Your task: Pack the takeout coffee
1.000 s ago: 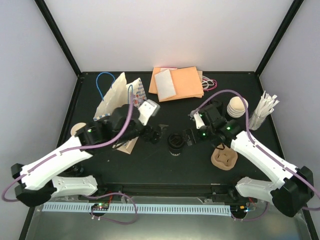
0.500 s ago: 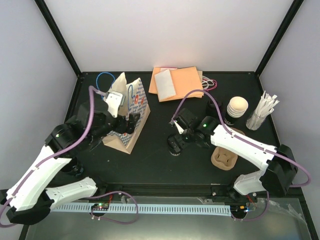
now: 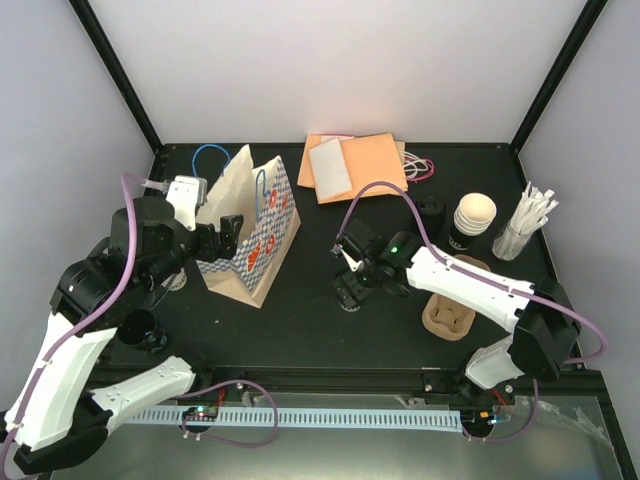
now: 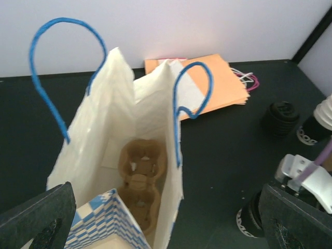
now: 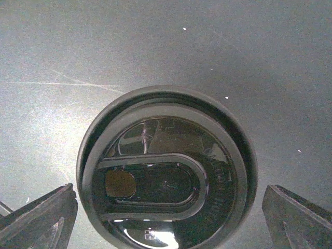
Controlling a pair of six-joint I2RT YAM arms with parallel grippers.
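Note:
The takeout coffee (image 3: 348, 298), a small dark cup with a round black lid (image 5: 166, 171), stands upright on the black table right of the bag. My right gripper (image 3: 353, 278) hangs straight over it, open, one finger (image 5: 39, 218) on each side of the lid, not touching. The cup also shows in the left wrist view (image 4: 250, 220). The white paper bag (image 3: 262, 232) with blue handles stands open, with a brown pulp carrier (image 4: 137, 174) in its bottom. My left gripper (image 3: 227, 236) is open at the bag's left rim, and nothing lies between its fingers.
Flat orange bags (image 3: 355, 165) lie at the back. A stack of cream cups (image 3: 472, 218), a black lid stack (image 3: 430, 208) and stir sticks (image 3: 527, 222) stand at the right. A second pulp carrier (image 3: 447, 318) sits right of the coffee. A black round object (image 3: 140, 330) sits front left.
My left gripper left the table's middle and moved left to the bag's rim. My right gripper moved left over the coffee and turned to point down at its lid.

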